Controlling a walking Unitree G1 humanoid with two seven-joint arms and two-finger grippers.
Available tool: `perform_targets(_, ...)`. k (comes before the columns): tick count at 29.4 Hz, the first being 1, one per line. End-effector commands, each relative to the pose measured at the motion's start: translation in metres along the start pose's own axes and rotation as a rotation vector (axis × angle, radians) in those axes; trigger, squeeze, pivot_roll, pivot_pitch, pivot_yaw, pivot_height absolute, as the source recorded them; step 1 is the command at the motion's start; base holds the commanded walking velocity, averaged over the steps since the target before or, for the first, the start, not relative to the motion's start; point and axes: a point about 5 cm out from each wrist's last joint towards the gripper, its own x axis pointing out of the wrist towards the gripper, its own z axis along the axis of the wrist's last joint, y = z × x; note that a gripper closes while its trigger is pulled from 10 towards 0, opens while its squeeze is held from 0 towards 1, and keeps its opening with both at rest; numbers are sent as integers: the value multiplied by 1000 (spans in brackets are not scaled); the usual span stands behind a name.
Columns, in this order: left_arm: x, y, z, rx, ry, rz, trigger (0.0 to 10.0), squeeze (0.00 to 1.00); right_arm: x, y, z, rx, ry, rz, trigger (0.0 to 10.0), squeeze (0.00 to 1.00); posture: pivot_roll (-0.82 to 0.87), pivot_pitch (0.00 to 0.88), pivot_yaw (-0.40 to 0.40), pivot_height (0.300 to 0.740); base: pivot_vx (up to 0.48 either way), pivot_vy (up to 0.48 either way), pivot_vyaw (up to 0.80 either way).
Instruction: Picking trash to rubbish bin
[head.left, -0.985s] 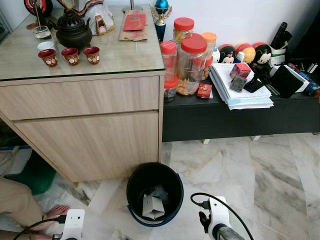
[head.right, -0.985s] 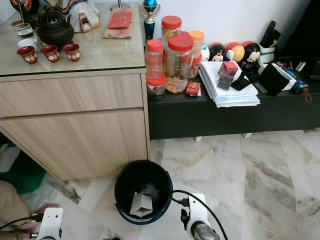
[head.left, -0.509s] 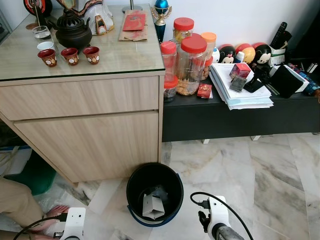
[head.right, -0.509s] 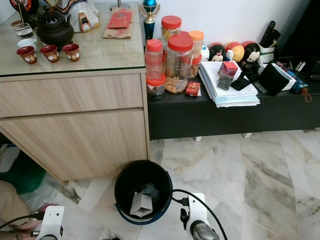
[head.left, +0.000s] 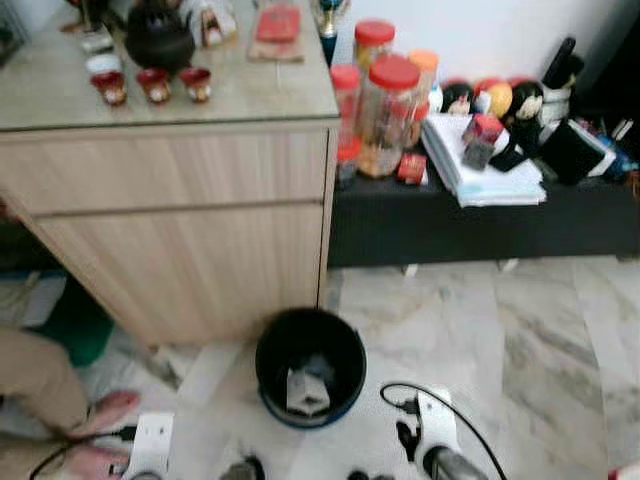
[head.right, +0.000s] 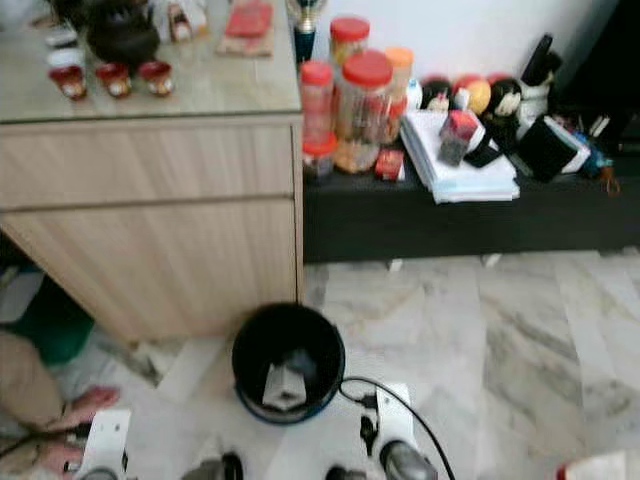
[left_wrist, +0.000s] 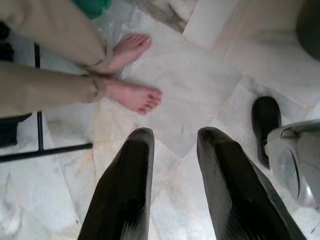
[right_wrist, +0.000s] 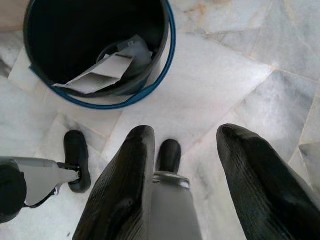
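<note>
Down on the marble floor (head.left: 520, 350), the black rubbish bin (head.left: 310, 365) with its blue rim stands just in front of the wooden cabinet (head.left: 180, 225), and a crumpled white carton (right_wrist: 102, 72) lies inside it. Both arms hang low: the left gripper (left_wrist: 172, 137) hovers over bare tile near a person's bare feet (left_wrist: 135, 95), jaws spread and empty; the right gripper (right_wrist: 187, 137) hangs just beside the bin, jaws likewise spread with nothing between them. Red-lidded jars (head.left: 385, 115) crowd the low black shelf (head.left: 480, 225) beside a paper stack (head.left: 480, 170).
</note>
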Motion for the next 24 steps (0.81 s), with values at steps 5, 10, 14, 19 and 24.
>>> perform_targets(5,-2,-1,-7,4,25,2,10000,0,-1,1,-4,13,10,-3,10000,0,131,112,-27,740,-274,0,0)
perform_targets(10,-1,-1,-6,4,22,1,10000,0,-1,1,-4,14,10,-2,10000,0,132,111,-26,740,-268,0,0)
perform_targets(14,-1,-1,-6,3,20,1,10000,0,-1,2,-4,14,9,0,10000,0,134,111,-25,740,-252,0,0)
perform_targets(19,-1,-1,-6,2,20,1,10000,0,0,2,-3,18,6,1,10000,0,133,108,-25,740,-253,0,0)
perform_targets(24,-1,-1,-6,3,20,-2,10000,0,0,3,-3,19,3,2,10000,0,133,106,-24,740,-254,0,0)
